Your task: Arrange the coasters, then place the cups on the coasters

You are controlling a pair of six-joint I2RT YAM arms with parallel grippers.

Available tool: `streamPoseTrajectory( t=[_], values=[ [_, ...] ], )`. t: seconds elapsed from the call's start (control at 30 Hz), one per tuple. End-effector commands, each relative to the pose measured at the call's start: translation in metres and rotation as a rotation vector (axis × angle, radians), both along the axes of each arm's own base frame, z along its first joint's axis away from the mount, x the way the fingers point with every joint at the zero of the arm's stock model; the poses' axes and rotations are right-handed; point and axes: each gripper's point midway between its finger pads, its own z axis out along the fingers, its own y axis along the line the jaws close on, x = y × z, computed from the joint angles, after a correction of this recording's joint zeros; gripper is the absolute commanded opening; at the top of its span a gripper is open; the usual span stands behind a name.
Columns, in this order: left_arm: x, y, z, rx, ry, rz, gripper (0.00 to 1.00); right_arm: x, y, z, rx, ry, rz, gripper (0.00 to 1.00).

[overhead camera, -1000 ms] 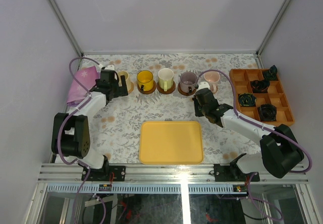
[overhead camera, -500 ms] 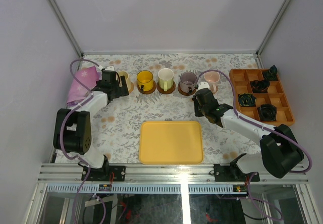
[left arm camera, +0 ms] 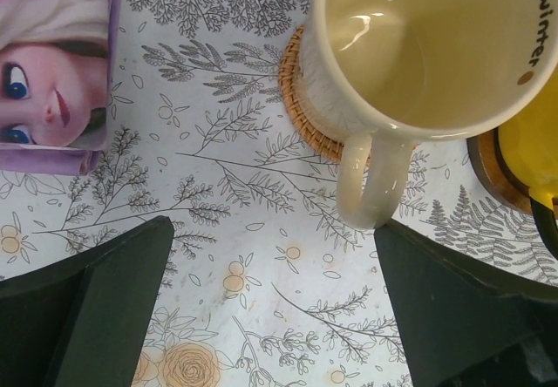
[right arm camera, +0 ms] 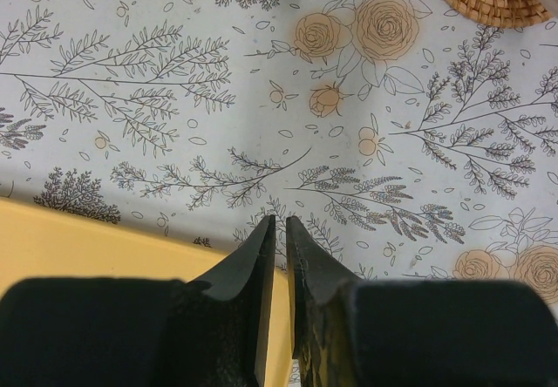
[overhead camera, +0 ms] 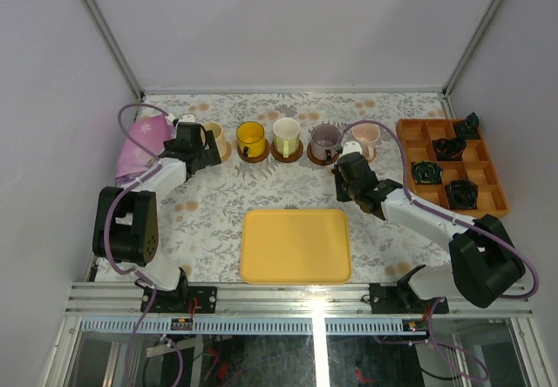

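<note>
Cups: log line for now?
cups: five in row, on coasters | left jaws: open, facing cream cup handle | right jaws: shut, empty

**Floral-print bench (overhead camera: 218, 204) carries a row of coasters (overhead camera: 288, 157), two trays and a packet.**

Along the far side of the white bench, printed with grey sprigs and orange roses, five round coasters sit in a line, each apart from the next. A woven light tan coaster (overhead camera: 225, 152) is at the left end, three dark brown ones are in the middle, and a second tan coaster (overhead camera: 372, 155) is at the right end. Each is largely covered by a cup (overhead camera: 286, 132). A plain yellow tray (overhead camera: 296, 246) lies near the front centre, well apart from the row. An orange divided tray (overhead camera: 417, 132) lies along the right edge. A purple packet (overhead camera: 139, 147) printed with a cartoon face lies at the far left, near the end coaster.
</note>
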Motion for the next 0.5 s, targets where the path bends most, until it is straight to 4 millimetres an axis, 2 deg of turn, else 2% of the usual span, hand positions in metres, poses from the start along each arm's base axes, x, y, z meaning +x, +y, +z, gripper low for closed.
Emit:
streamPoseTrajectory(
  t=[0.0,0.3,0.4,0.47],
  values=[
    [0.008,0.009,0.003,0.022,-0.042,0.049,1.00,0.009,0.007,0.012,0.037,-0.037,0.000,0.16],
    [0.001,0.003,0.006,-0.005,-0.037,0.023,1.00,0.008,0.006,0.012,0.036,-0.038,-0.003,0.16],
    [-0.005,-0.002,0.015,-0.037,-0.049,0.006,1.00,0.009,0.004,0.014,0.029,-0.048,-0.011,0.16],
    [-0.010,-0.006,0.031,-0.059,-0.080,-0.001,1.00,0.011,0.001,0.019,0.024,-0.067,-0.027,0.17]
  ],
)
